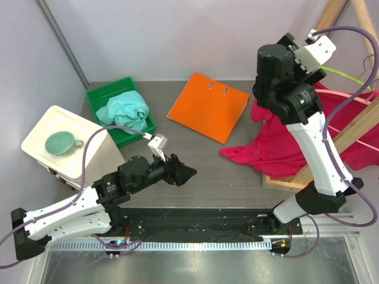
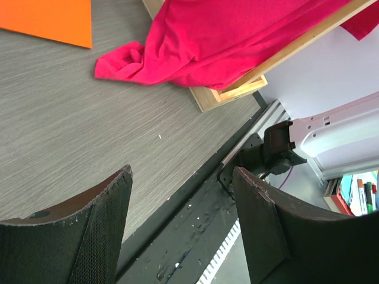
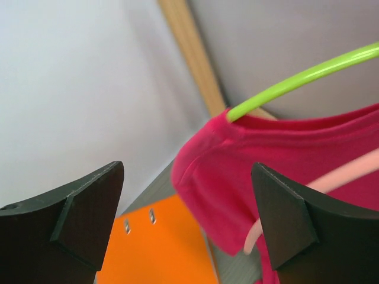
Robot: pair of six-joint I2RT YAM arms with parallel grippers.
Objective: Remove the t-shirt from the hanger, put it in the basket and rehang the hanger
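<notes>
Since the red t-shirt (image 1: 278, 145) hangs from a green hanger (image 3: 296, 80) on the wooden rack (image 1: 349, 133), the right gripper (image 3: 186, 177) gapes empty at its shoulder to grasp; the left gripper (image 2: 180, 177) idles open, short of the rack.

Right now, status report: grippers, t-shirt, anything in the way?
Left gripper open, empty, well above table. Right gripper open, empty, raised beside red t-shirt. Shirt not yet off green hanger. Pink hanger lies across it.
</notes>
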